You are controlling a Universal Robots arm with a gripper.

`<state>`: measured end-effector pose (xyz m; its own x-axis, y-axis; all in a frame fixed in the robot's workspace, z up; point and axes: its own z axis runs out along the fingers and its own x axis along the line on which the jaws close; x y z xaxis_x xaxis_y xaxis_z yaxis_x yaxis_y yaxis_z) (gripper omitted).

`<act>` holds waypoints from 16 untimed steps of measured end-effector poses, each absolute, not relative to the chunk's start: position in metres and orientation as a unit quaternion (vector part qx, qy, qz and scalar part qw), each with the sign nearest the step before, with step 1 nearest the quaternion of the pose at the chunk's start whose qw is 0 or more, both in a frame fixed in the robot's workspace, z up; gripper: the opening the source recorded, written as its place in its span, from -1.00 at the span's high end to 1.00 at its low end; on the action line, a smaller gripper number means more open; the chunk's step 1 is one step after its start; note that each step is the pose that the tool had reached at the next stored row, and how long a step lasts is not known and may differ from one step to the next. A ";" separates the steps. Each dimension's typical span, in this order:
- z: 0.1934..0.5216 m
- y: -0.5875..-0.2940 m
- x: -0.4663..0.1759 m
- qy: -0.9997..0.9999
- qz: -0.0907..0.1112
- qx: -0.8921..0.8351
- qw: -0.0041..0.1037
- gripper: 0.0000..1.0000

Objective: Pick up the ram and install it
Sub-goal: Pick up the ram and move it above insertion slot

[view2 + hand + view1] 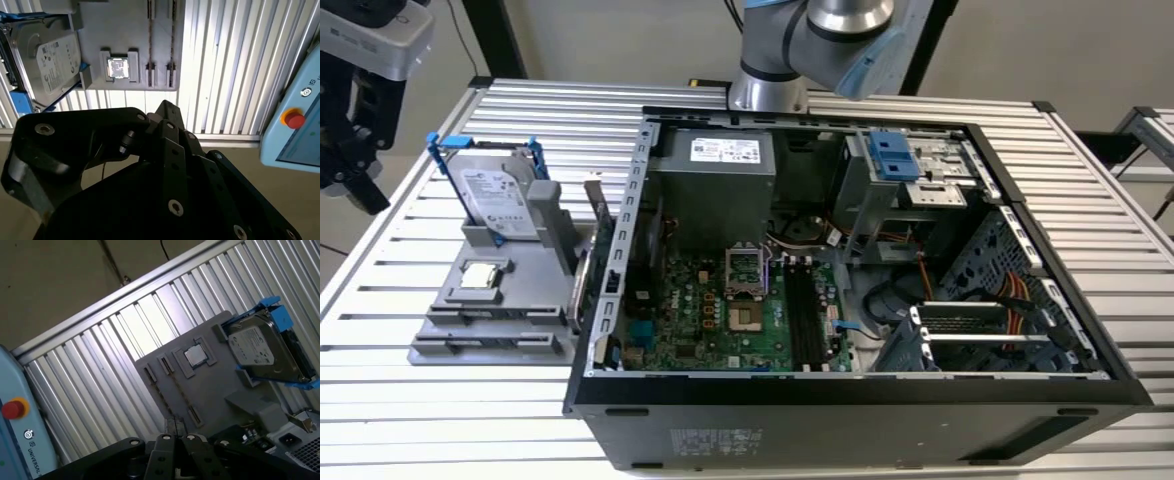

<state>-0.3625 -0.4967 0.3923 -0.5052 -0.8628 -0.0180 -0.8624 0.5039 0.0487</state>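
**Printed labels on drive, power supply, case and pendant**

The hard drive (260,350) carries a white label (252,347) with bar codes and fine print, its lines too small to make out in both wrist views. In the exterior view a white sticker (724,150) lies on the power supply (714,180) and a pale one (714,440) on the computer case (854,425), neither legible. In the first wrist view the light-blue pendant (15,385) bears a round symbol (31,434) and a maker's name in dark capitals (38,461) near its red button (13,408).

Even light, glare on slatted table (225,65)
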 end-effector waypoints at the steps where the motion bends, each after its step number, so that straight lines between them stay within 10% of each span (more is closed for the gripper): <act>1: 0.392 -0.497 -0.363 -0.866 -0.026 0.499 0.004 1.00; 16: 0.392 -0.497 -0.363 -0.854 -0.025 0.519 0.005 1.00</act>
<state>-0.3625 -0.4967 0.3923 -0.4606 -0.8874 -0.0179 -0.8869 0.4594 0.0487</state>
